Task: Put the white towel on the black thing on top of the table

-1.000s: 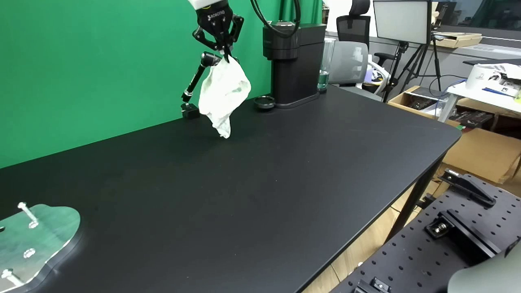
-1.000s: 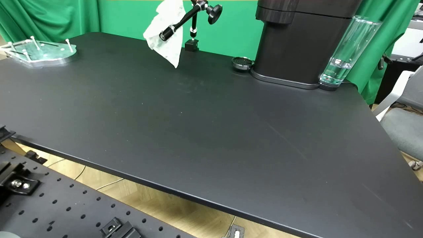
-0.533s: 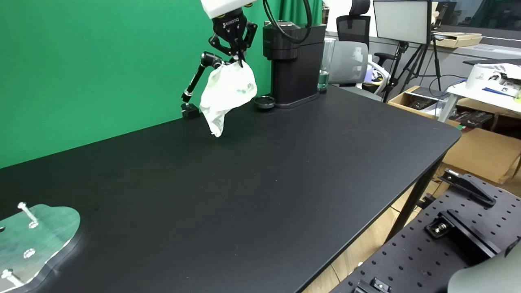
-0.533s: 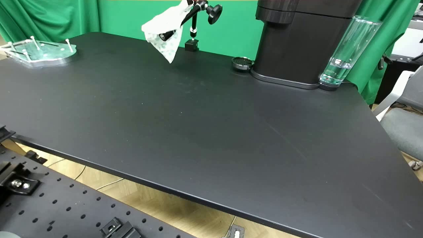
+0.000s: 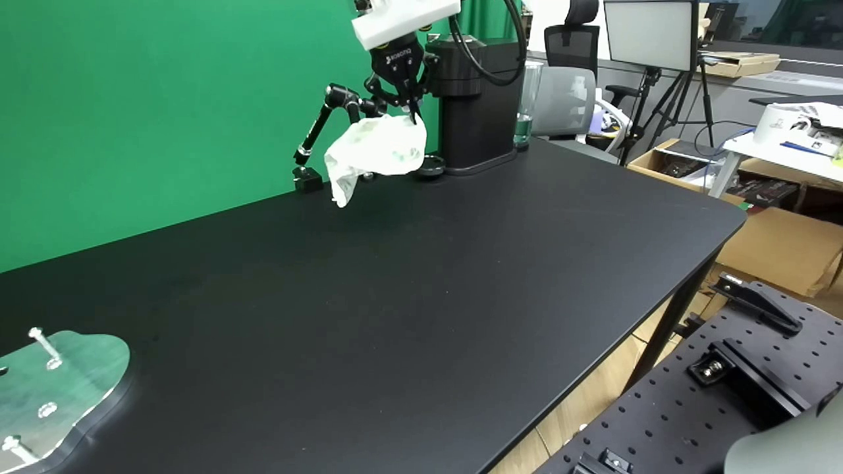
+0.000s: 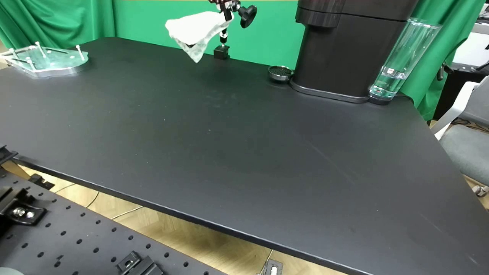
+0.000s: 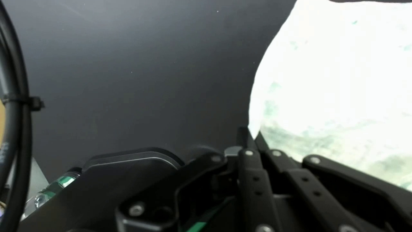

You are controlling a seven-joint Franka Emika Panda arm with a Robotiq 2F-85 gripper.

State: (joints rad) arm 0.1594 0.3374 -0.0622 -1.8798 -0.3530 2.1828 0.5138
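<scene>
The white towel (image 5: 375, 150) hangs from my gripper (image 5: 413, 116) above the table. It also shows in an exterior view (image 6: 198, 27) and fills the right of the wrist view (image 7: 338, 80). My gripper is shut on one corner of it, with the fingertips (image 7: 254, 137) pinching its edge. The black jointed stand (image 5: 321, 128) is on the table by the green wall, its knob (image 6: 248, 16) showing to the right. The towel lies across the stand's reaching rod and hides most of it. The rod's dark tip shows just below the towel.
A tall black coffee machine (image 5: 477, 105) with a clear water tank (image 6: 397, 61) stands close beside my gripper. A small round metal cup (image 6: 280, 73) sits at its foot. A clear plate with pegs (image 5: 72, 375) lies on the black table (image 5: 395, 316).
In an exterior view my gripper has moved right and slightly down, carrying the towel. The towel has gone from hanging steeply to spreading flatter across the stand's rod, and its lower corner has risen.
</scene>
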